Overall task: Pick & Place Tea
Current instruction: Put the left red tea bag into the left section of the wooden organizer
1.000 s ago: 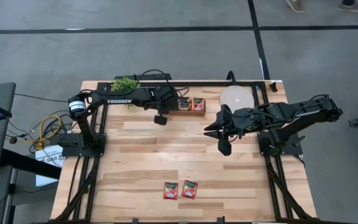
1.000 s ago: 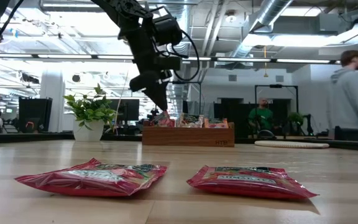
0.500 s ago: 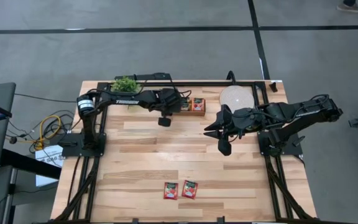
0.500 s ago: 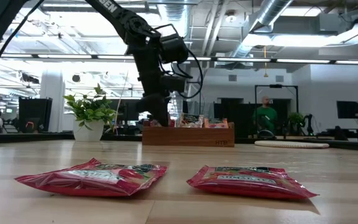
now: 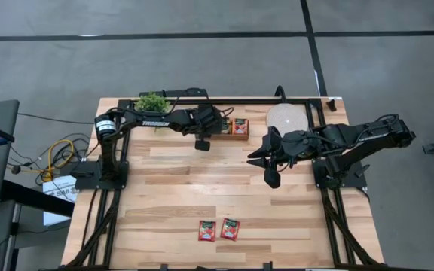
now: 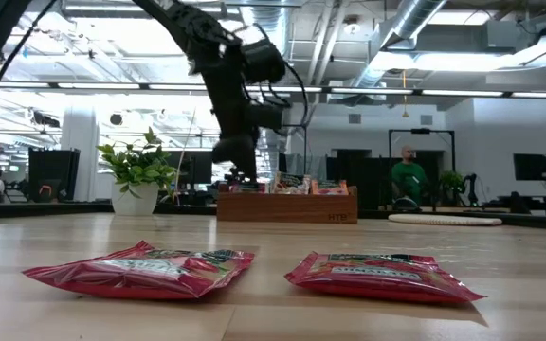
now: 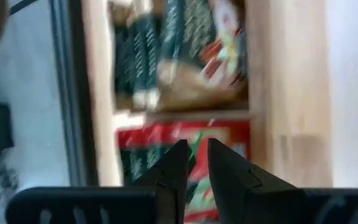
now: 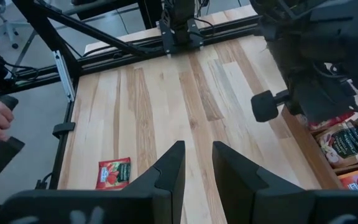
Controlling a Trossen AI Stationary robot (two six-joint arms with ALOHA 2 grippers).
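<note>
Two red tea sachets (image 5: pixel 218 229) lie flat side by side near my front edge of the table (image 5: pixel 172 196), apart from both arms. Farther back, my right gripper (image 5: pixel 270 159) hovers over bare wood at mid-table; I see its fingers slightly parted with nothing between them. At the far edge, my left gripper (image 7: pixel 192 163) hangs over the wooden box (image 5: pixel 233 128) that holds more sachets (image 7: pixel 166 68), between the potted plant (image 5: pixel 151 101) and the pale disc (image 5: pixel 287 117). Its fingers are nearly together, a thin gap showing, pinching nothing I can see.
</note>
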